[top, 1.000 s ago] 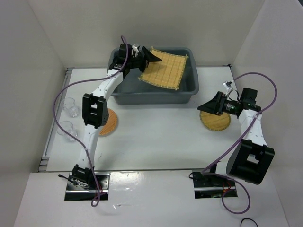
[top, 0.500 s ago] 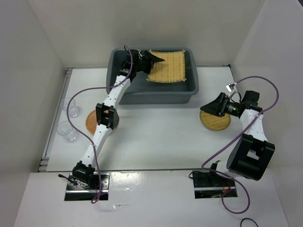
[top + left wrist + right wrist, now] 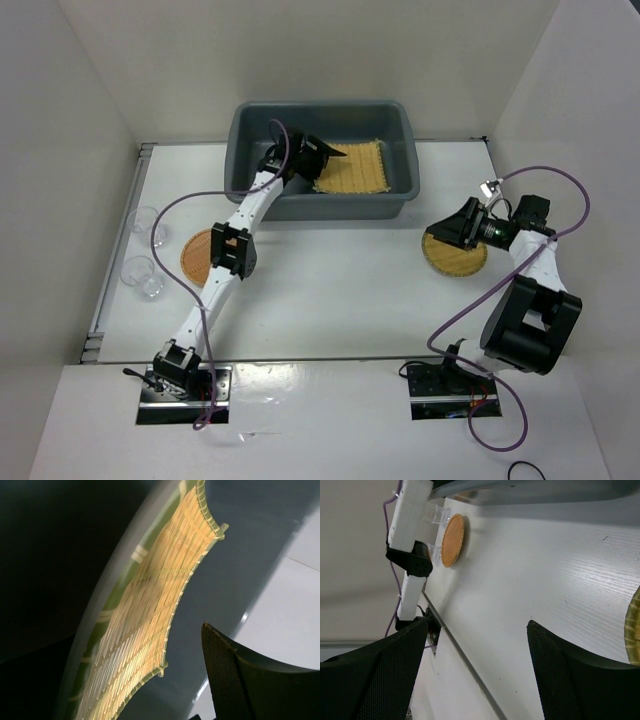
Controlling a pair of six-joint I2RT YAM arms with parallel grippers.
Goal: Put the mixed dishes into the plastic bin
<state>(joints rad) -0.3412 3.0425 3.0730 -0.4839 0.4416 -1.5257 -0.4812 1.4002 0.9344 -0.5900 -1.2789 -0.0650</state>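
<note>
Yellow woven mat [image 3: 355, 168] lower, flat in bin [image 3: 330, 206]

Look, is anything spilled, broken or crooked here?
Nothing stands out. The yellow mat lies inside the plastic bin, the orange plate and tan plate lie flat on the table, and the clear cups show no spill. Whether the mat lies quite flat is hard to tell.

Yellow mat [image 3: 352, 167]: lowered from tilted over the rim to flat inside plastic bin [image 3: 340, 206], upper centre. Left gripper [image 3: 335, 157]: sunk lower. Orange plate [image 3: 197, 256]: still partly covered, left.
</note>
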